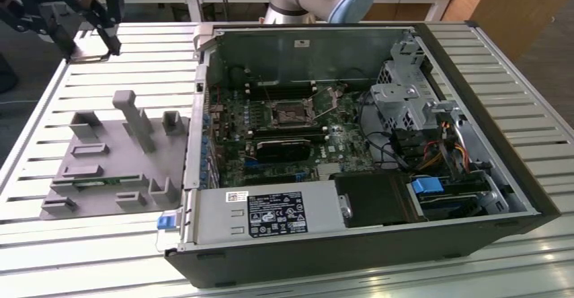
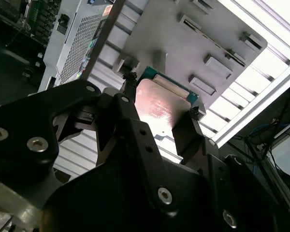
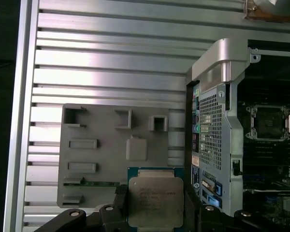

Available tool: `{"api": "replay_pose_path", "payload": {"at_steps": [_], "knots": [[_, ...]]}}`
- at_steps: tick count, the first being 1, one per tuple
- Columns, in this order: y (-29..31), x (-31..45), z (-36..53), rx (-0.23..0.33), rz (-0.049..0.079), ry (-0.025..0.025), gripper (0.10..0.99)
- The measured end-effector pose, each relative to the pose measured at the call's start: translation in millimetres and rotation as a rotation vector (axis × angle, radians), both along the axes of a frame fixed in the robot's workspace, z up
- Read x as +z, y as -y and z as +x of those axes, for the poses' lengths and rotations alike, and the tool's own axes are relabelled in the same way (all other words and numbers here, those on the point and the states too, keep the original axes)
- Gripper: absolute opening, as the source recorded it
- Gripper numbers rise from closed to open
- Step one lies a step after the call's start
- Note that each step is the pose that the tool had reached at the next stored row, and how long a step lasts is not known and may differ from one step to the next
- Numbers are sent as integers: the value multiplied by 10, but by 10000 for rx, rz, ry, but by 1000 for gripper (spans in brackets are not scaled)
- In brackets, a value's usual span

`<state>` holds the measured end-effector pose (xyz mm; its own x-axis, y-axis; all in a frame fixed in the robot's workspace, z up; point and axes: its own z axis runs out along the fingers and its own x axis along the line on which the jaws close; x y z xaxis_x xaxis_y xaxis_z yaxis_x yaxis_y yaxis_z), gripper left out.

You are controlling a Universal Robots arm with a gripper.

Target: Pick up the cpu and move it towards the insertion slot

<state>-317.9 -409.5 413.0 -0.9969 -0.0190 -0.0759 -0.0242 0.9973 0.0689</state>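
The cpu [image 3: 154, 199] is a flat square chip with a pale metal top and a green-blue edge. It sits clamped between my gripper's [image 3: 154, 195] two black fingers [image 3: 120, 197], raised above the grey plastic tray [image 3: 106, 159]. The second wrist view shows the cpu's [image 2: 162, 106] shiny face between the same fingers of the gripper [image 2: 163, 96]. In the exterior view the gripper [image 1: 90, 42] hangs high at the exterior view's left, above the slatted table and left of the open computer case. The insertion slot [image 1: 289, 114], a square socket with a metal frame, lies on the motherboard inside the case [image 3: 268, 122].
The open computer case [image 1: 502, 109] takes up the exterior view's right, its metal side wall [image 3: 217, 121] rising between tray and motherboard. Inside are a black card [image 1: 279, 151], a power supply [image 1: 269, 214] and drive cages [image 1: 408, 99]. Upright blocks [image 1: 134, 120] stand on the tray [image 1: 99, 170].
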Motion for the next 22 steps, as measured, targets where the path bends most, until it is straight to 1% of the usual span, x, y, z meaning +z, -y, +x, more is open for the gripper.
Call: {"api": "replay_pose_path", "payload": {"at_steps": [13,22], "knots": [[0,0,347,0,1,-47,541],[0,0,607,1,0,-86,541]]}}
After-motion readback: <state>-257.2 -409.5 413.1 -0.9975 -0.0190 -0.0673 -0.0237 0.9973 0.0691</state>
